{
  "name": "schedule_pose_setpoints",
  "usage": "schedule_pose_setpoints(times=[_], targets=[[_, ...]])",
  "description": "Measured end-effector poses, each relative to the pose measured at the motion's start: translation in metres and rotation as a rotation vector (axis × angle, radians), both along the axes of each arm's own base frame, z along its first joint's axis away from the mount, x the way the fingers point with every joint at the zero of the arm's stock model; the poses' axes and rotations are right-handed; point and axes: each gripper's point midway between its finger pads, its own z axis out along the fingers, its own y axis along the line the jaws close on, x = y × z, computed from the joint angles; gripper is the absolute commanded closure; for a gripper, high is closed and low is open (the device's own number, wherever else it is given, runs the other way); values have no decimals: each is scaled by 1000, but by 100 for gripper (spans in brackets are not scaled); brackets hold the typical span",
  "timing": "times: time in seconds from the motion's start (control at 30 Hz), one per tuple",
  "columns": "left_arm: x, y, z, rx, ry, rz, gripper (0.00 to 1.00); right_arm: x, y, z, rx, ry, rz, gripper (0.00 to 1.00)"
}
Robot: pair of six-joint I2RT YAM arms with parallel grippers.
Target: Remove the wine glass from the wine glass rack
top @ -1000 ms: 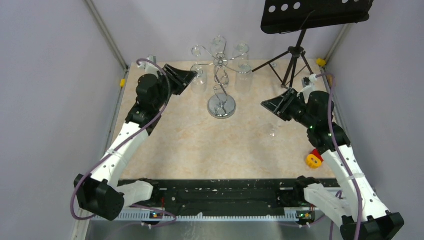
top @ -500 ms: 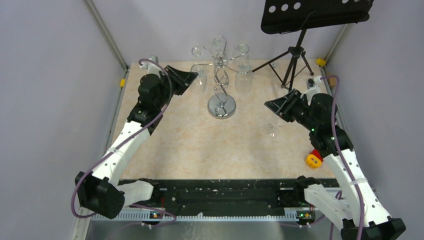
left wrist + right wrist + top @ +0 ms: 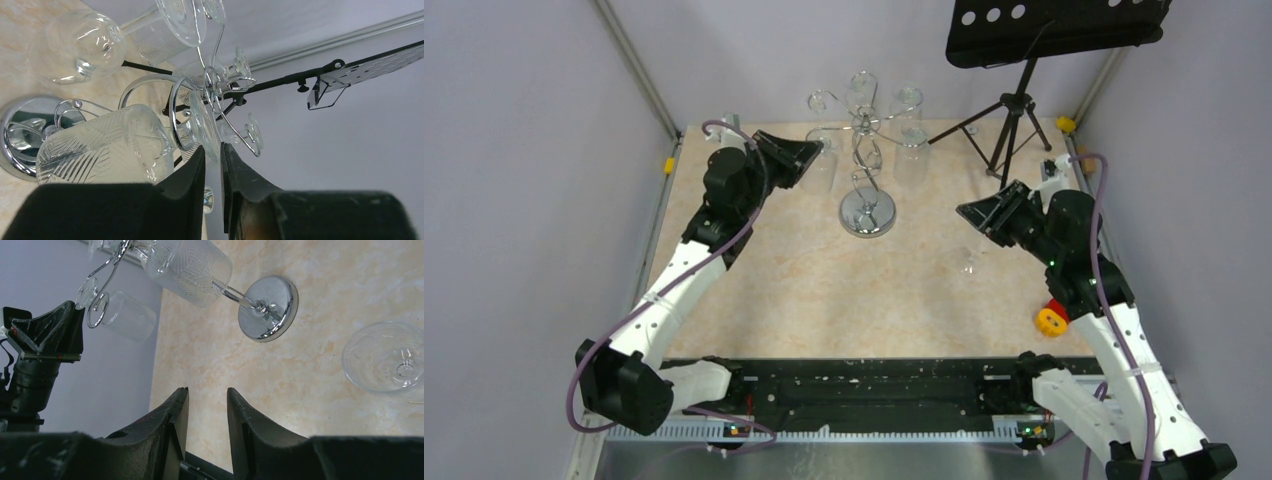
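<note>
The chrome wine glass rack (image 3: 867, 212) stands at the back centre, with several clear glasses hanging upside down from its curled arms. My left gripper (image 3: 812, 150) is at the left hanging wine glass (image 3: 822, 170). In the left wrist view the fingers (image 3: 212, 147) stand with a narrow gap, closing on the rim of that glass's round foot (image 3: 200, 122); its patterned bowl (image 3: 100, 145) hangs to the left. My right gripper (image 3: 971, 212) is open and empty, as the right wrist view (image 3: 207, 390) shows, above the table right of the rack base (image 3: 267, 307).
Another wine glass (image 3: 970, 262) stands upright on the table by my right gripper, also in the right wrist view (image 3: 387, 357). A black tripod music stand (image 3: 1014, 110) is at the back right. A yellow and red object (image 3: 1052, 318) lies near the right edge.
My left gripper has barely moved, still at the left hanging glass. My right gripper has drawn back a little to the right.
</note>
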Motion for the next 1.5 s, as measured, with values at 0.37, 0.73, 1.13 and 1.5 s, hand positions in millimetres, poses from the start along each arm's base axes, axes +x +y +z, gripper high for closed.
schedule_pose_setpoints(times=[0.37, 0.73, 1.13, 1.5], targets=[[10, 6, -5, -47, 44, 72, 70, -4, -3, 0, -9, 0, -9, 65], [20, 6, -2, -94, 72, 112, 77, -8, -2, 5, -1, -17, 3, 65], [25, 8, -6, -27, 69, 127, 100, -11, -2, 9, 6, -32, 11, 66], [15, 11, 0, 59, 26, 105, 100, -12, -2, 10, 7, -36, 11, 66]])
